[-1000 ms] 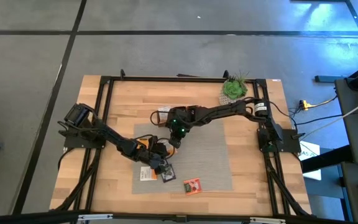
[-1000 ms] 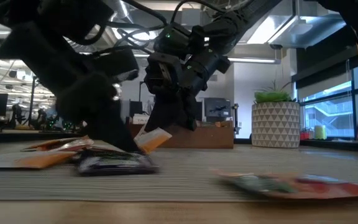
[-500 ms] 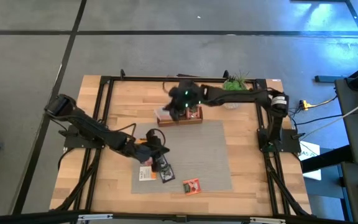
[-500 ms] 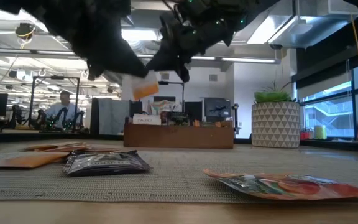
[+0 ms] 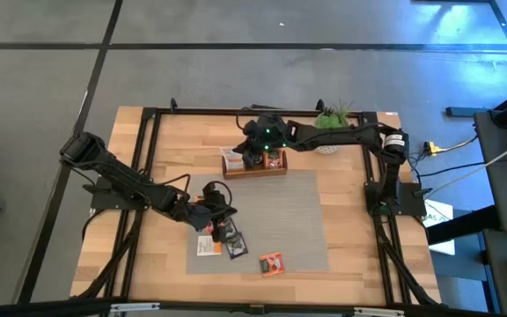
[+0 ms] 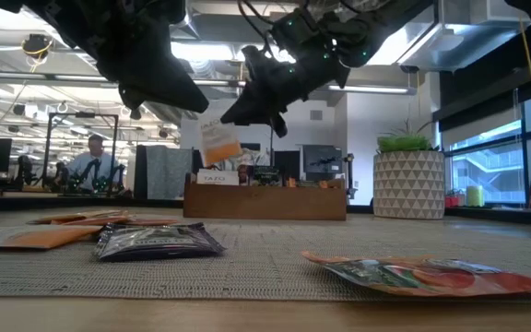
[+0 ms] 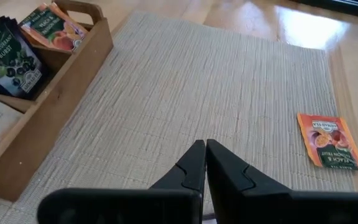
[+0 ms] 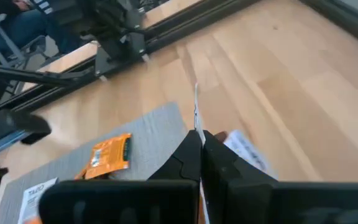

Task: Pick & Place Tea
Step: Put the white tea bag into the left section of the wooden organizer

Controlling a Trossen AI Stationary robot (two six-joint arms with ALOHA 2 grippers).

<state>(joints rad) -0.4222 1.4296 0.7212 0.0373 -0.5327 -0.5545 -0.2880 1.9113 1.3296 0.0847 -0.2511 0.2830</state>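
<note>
The tea shows as small flat sachets. My right gripper (image 6: 235, 116) hangs over the wooden tray (image 5: 255, 173) at the far middle, shut on an orange-and-white sachet (image 6: 218, 144). A black sachet (image 6: 159, 242), orange ones (image 6: 63, 231) and a red-orange one (image 6: 422, 272) lie flat on the grey mat (image 5: 280, 211). Other sachets stand in the tray (image 7: 61, 106). My left gripper (image 7: 205, 148) is shut on nothing and hovers above the mat's left part (image 5: 225, 210). My right gripper pinches the sachet by its upper edge (image 6: 214, 125) between the two fingers. The fingers slant down from the table's far right. In the right wrist view the sachet shows edge-on (image 8: 196, 111) between the fingertips. It hangs tilted below the fingers, clear of mat and tray.
A potted plant (image 5: 333, 123) stands at the far right, close to the right arm. A black frame (image 5: 148, 176) runs round the table. On the near part of the mat lie a white sachet (image 5: 207, 247) and the red-orange one (image 5: 272, 262).
My right gripper has risen from the middle of the mat and swung toward the far edge, tipping less steeply, and has carried the orange-and-white sachet clear of the mat to above the tray. My left gripper has lifted up off the mat beside the black sachet.
</note>
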